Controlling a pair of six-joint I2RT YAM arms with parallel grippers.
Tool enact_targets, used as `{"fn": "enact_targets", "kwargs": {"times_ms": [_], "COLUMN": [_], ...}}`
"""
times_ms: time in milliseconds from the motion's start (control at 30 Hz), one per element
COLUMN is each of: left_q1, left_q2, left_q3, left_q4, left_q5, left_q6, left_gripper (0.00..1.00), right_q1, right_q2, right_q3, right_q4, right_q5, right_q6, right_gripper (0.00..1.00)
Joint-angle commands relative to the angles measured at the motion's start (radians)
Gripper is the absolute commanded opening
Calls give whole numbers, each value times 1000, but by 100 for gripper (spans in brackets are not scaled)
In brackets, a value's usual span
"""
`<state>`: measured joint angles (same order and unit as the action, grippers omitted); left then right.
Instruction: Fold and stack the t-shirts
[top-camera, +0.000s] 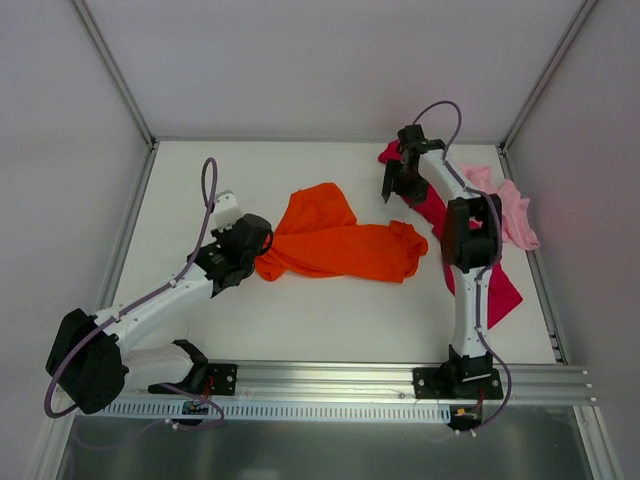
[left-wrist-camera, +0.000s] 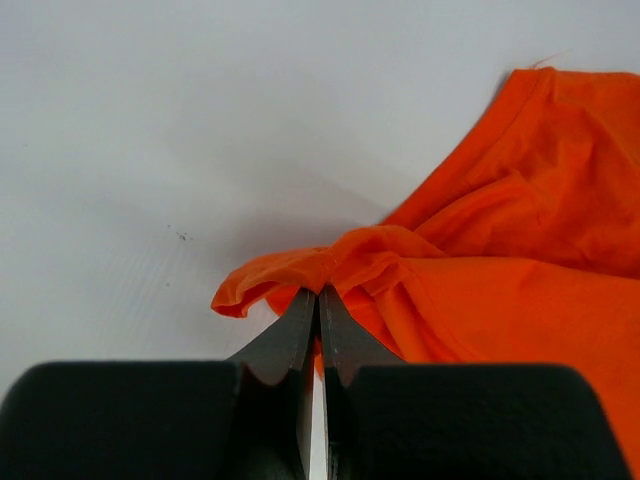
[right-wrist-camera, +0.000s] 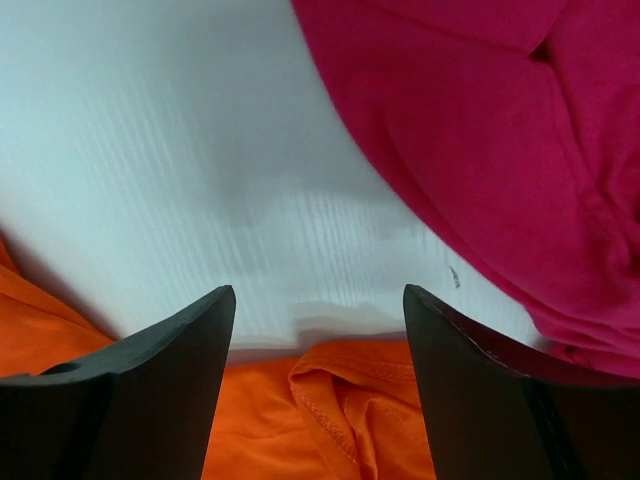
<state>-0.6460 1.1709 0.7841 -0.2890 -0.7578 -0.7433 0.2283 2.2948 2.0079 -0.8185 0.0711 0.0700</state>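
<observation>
We see our left pincer (left-wrist-camera: 318, 292) clamped shut on a bunched edge of the orange t-shirt (top-camera: 340, 240), which lies crumpled in the middle of the table (top-camera: 300, 320). Our right pincer (right-wrist-camera: 318, 295) hangs with jaws apart between it and the magenta t-shirt (right-wrist-camera: 470, 130), which lies at the right beside the pink t-shirt (top-camera: 515, 215).

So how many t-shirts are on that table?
3: orange t-shirt in the middle, held by the left gripper; magenta t-shirt along the right side; pink t-shirt beside it, far right. Others could hide beneath.
</observation>
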Motion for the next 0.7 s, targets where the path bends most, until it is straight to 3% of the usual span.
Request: {"fn": "enact_targets", "kwargs": {"times_ms": [0,267,467,667], "left_q1": [9,6,6,6], "left_q2": [-7,-42,-53,-66], "left_q3": [-22,-40,-43,-40], "left_q4": [48,60,53,47], "left_q5": [26,71,64,69], "left_q6": [9,9,12,16], "left_gripper": [0,0,0,0], "right_q1": [-59,-130,-158,-175], "right_q2": [9,69,84,80], "right_q3": [45,109,130,121], "right_q4": [8,-11,-44,-79], "right_q5": [-112,-177,-77,154], "right_q6": [-13,-6,-26,2], "right_gripper": [74,92,99,99]}}
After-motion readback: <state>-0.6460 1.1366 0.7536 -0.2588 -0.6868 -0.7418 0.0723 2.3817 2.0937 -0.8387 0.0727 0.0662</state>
